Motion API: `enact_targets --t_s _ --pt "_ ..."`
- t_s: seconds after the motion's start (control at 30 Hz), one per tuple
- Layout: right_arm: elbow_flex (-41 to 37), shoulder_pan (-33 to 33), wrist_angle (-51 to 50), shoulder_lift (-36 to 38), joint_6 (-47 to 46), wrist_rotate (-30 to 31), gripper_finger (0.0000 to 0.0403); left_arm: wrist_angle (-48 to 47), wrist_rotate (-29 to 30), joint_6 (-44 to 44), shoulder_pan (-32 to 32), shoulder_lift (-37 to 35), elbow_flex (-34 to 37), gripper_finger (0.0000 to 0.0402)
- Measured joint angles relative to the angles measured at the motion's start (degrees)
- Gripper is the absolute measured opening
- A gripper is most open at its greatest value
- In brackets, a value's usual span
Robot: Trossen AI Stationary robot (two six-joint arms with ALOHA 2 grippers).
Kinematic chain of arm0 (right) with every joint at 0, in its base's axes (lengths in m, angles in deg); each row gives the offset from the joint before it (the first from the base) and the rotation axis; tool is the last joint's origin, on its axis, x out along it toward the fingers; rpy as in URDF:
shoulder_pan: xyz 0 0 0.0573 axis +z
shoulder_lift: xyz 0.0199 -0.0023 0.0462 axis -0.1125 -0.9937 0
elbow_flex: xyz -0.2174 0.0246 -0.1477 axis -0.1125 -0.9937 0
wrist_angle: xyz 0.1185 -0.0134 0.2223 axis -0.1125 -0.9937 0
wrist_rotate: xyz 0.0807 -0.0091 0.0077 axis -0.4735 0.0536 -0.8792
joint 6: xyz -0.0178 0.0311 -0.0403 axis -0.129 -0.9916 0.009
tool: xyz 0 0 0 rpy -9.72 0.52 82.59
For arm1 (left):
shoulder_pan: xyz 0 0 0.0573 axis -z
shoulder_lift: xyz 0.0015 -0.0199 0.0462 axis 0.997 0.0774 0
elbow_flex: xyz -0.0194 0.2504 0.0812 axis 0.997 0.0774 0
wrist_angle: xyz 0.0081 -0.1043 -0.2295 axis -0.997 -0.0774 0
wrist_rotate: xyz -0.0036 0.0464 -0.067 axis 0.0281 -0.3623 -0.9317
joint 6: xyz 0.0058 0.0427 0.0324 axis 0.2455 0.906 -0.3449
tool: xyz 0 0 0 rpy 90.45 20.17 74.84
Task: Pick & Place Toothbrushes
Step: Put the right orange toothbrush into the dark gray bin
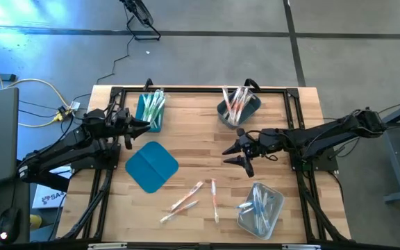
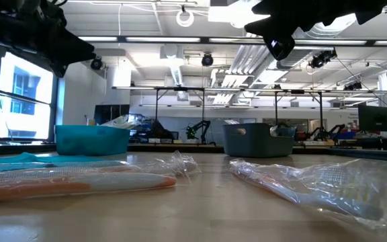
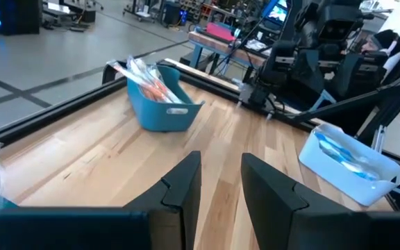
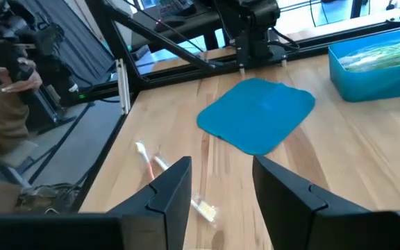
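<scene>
High view shows three loose toothbrushes (image 1: 186, 196) lying on the bare wood at about 6 o'clock of the table (image 1: 207, 135), still not sorted. Looks like the picking step, with nothing grabbed yet. More brushes already sit in the teal bin (image 1: 150, 111) at 11 o'clock, the grey bin (image 1: 239, 107) at 1 o'clock and the clear bin (image 1: 260, 207) at 5 o'clock. Between the teal bin and the loose brushes lies the flat teal lid (image 1: 152, 166), at about 8 o'clock. Right gripper (image 1: 236, 155) hangs over the middle of the table, a little toward 3 o'clock, fingers partly apart, holding nothing and touching nothing. Right wrist view shows the same: a gap between the two dark fingers (image 4: 171, 191), with the loose brushes on the wood just past them. Left gripper (image 1: 136, 129) waits at 9 o'clock beside the teal bin, fingers (image 3: 182, 184) a small way apart and empty too. Next move probably calls for going toward 6 o'clock, coming down over one thin brush, lining the fingers across it and closing softly. Could be tricky, since the brushes are thin and lie flat and close together.
</scene>
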Motion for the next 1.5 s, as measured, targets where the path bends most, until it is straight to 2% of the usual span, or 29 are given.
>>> enact_targets --t_s 0.1,0.27,0.5,0.63,0.8,0.97,1.17,1.33,1.5 --pt "0.0 0.0 0.8 0.0 -0.3 0.3 0.0146 0.0 0.0 0.0 0.0 0.0 0.0 0.0100" --pt "0.0 0.2 3.7 0.0 -9.0 4.3 0.0146 -0.1 0.5 0.0 0.0 0.0 0.0 0.0100" --pt "0.9 4.9 2.4 -1.4 -14.0 11.6 0.0127 -0.1 0.5 0.0 0.0 0.0 0.0 0.0100" --pt "6.2 7.8 -0.1 -4.2 -13.5 15.1 0.0108 -0.1 0.5 0.0 0.0 0.0 0.0 0.0100" --pt "14.8 9.7 -9.5 -9.7 -14.4 18.1 0.0086 -0.1 0.6 0.0 0.0 0.0 0.0 0.0100" --pt "23.2 9.8 -21.6 -16.5 -23.8 17.2 0.0066 -1.4 0.6 0.0 0.0 0.0 0.0 0.0100" --pt "29.7 9.8 -30.4 -24.7 -36.7 10.8 0.0038 -5.1 0.7 0.0 0.0 0.0 0.0 0.0100" --pt "30.6 9.8 -32.6 -29.9 -44.7 4.8 0.0008 -6.0 0.7 0.0 0.0 0.0 0.0 0.0100" --pt "30.7 9.6 -34.4 -32.9 -51.5 1.8 0.0005 -6.0 0.7 0.0 0.0 0.0 0.0 0.0100"
